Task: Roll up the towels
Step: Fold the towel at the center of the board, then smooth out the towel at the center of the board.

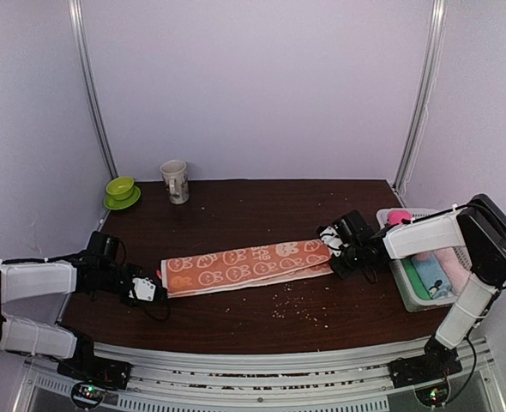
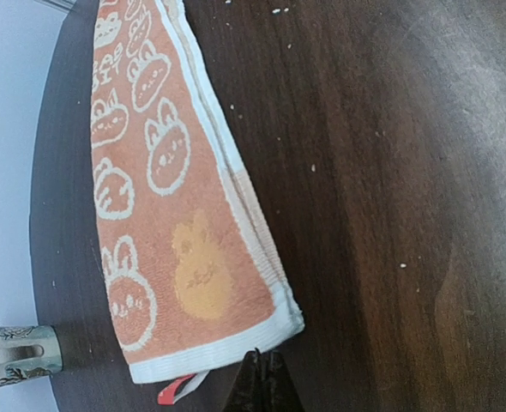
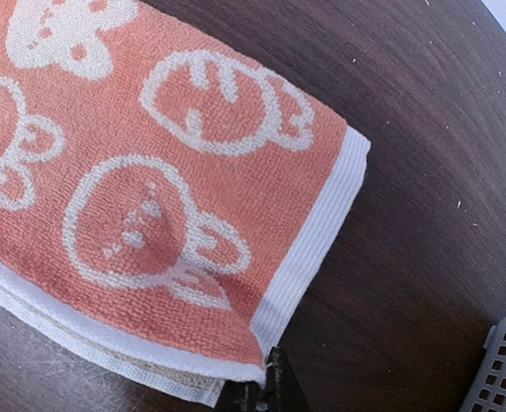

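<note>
Orange towel [image 1: 249, 264] on dark table [image 1: 262, 210]

We see soft, even light from above, a pale sheen on the dark table [image 2: 424, 172] in the left wrist view, faint shadows under the orange towel [image 3: 150, 215], its weave sharp in the right wrist view, while the overhead view is grainier and bows at its edges.

Mug [image 1: 175, 181], green cup [image 1: 121, 187], white basket [image 1: 405, 287], crumbs [image 1: 280, 299]
</note>
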